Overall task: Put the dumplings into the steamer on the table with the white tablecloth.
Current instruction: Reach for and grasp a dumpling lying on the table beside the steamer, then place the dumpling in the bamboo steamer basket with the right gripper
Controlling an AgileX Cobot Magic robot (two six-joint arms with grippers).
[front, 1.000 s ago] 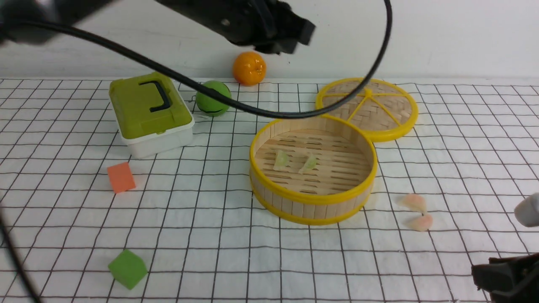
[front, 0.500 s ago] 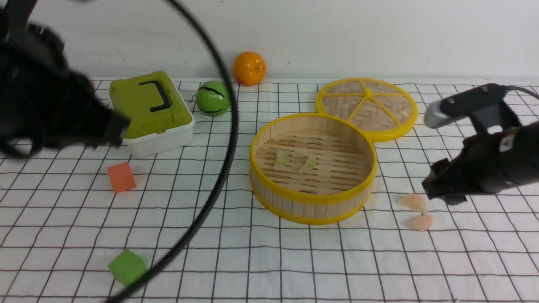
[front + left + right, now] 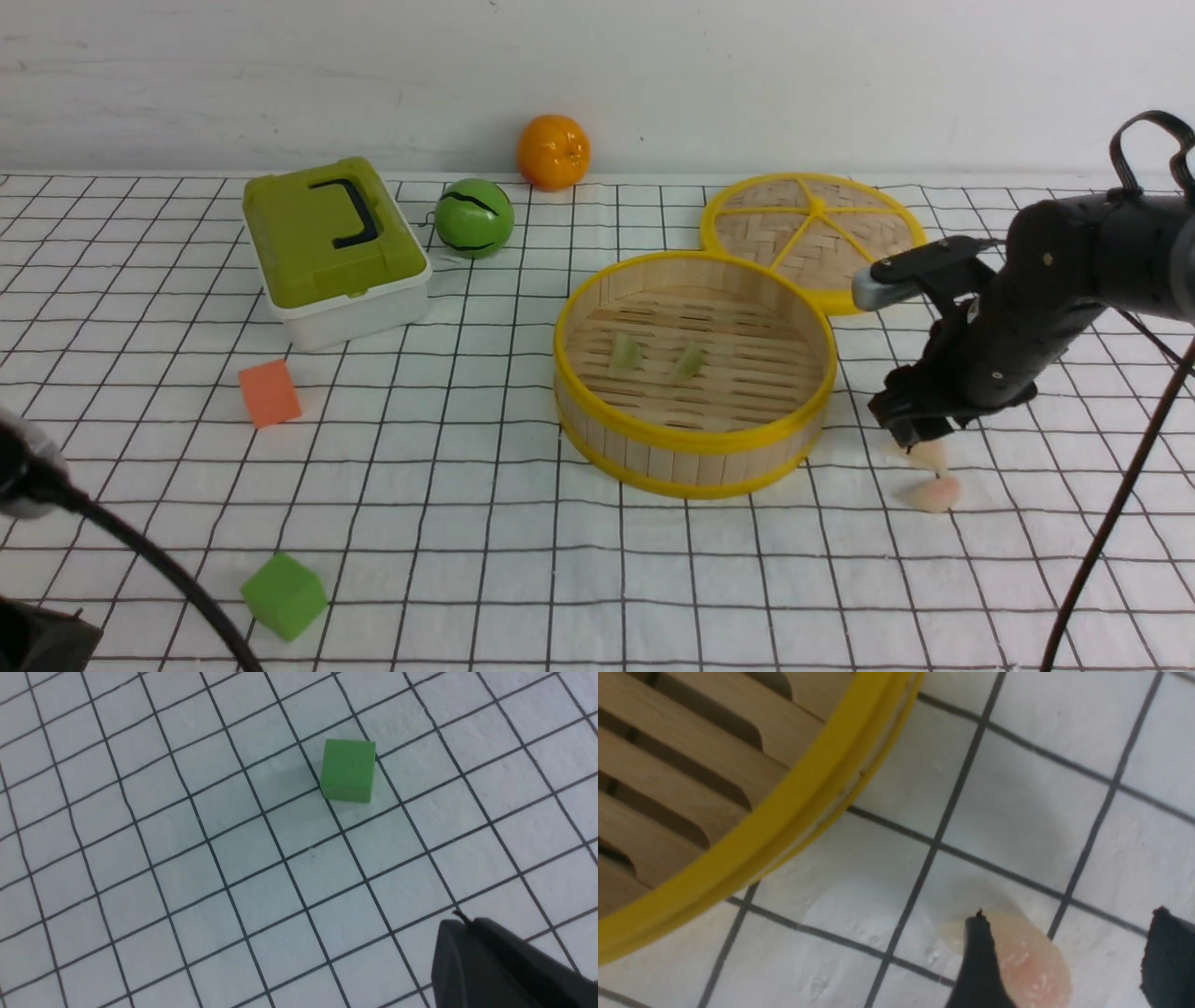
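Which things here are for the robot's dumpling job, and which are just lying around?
For the job: steamer and its woven lid, two green dumplings inside it, two pink dumplings on the cloth, right hand over one.
Lying about: green-lidded box, green ball, orange, orange cube, green cube.

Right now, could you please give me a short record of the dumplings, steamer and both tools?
steamer: uncovered, on the white tablecloth
green dumplings: two, inside the steamer
pink dumplings: two, on the cloth right of the steamer
right tool: open, down over the farther pink dumpling
left tool: shut, nothing seen in it, near the green cube
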